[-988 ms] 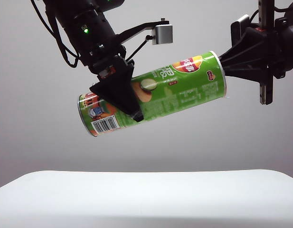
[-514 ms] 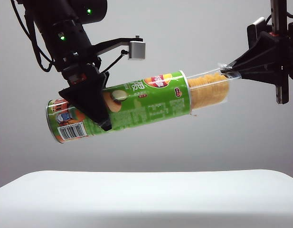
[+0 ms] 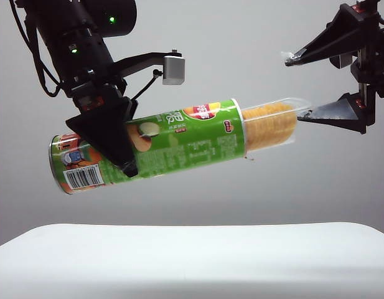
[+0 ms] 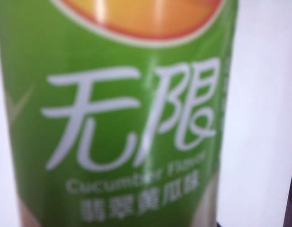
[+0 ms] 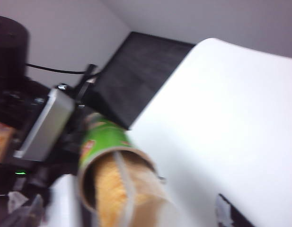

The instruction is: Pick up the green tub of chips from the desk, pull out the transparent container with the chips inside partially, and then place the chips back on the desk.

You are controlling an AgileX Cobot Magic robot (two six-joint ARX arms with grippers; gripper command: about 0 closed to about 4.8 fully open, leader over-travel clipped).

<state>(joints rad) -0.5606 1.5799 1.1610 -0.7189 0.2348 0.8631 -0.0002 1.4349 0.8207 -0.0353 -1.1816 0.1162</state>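
Observation:
My left gripper (image 3: 120, 146) is shut on the green tub of chips (image 3: 179, 140), which hangs tilted high above the desk (image 3: 192, 255) with its barcode end lower at the left. The tub's label (image 4: 122, 118) fills the left wrist view. The transparent container (image 3: 276, 124) sticks partly out of the raised right end, with the chips (image 3: 266, 128) showing through it. My right gripper (image 3: 300, 87) stands open at that end, one finger above the container and the other at its tip. The right wrist view looks into the tub's mouth (image 5: 101, 142) and the chips (image 5: 112, 189).
The white desk (image 5: 221, 118) lies well below both arms. A dark panel (image 5: 141, 71) stands beyond the desk's far edge in the right wrist view. The left arm's camera block (image 3: 173, 70) hangs just above the tub.
The left gripper carried the tub to the left, so the container came partly out. The right gripper, shut on the container's end earlier, has since opened.

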